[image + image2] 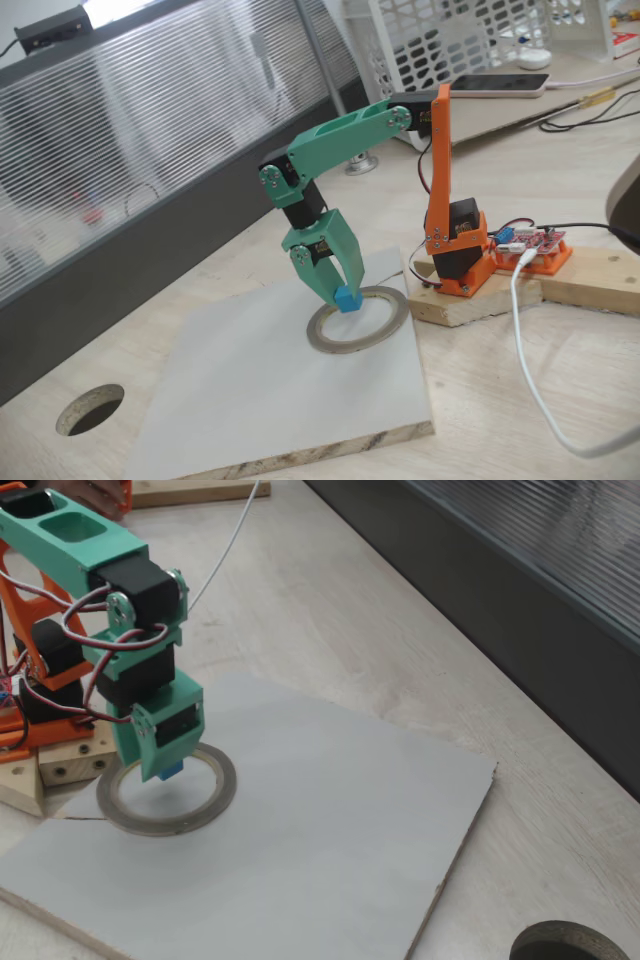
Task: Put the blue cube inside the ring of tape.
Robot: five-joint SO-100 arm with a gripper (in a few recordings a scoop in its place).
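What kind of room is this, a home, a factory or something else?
Probably an office or hobby lab desk. The small green arm's gripper holds the blue cube over the ring of tape; a bare red circuit board, a phone and a white wire basket are nearby.

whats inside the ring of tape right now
Inside the ring of tape shows bare grey board. The blue cube hangs over it, held in the tool; the spot beneath is covered in another fixed view.

I get two raised fixed views, seemingly from opposite sides of the worktop point(560, 400); both share the grey board point(330, 820) near the arm.
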